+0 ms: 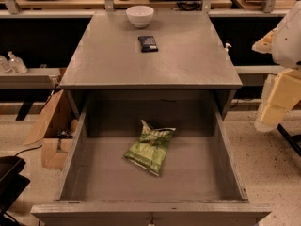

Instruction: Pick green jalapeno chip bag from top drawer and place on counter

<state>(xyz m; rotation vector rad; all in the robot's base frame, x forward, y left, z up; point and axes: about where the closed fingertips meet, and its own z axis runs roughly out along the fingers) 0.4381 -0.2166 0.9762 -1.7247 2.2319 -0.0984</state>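
The green jalapeno chip bag point(150, 146) lies flat on the bottom of the open top drawer point(150, 210), a little left of its middle and tilted. The drawer is pulled out fully toward me. The grey counter point(188, 55) sits above it. My gripper is in view. Its cream fingers and a white part of my arm point(282, 74) show at the right edge, beside the cabinet and well away from the bag.
A white bowl point(140, 15) stands at the counter's back edge. A small dark navy packet point(148, 43) lies on the counter in front of it. Cardboard boxes point(54, 126) sit on the floor at the left. A black object point(9, 178) is at the bottom left.
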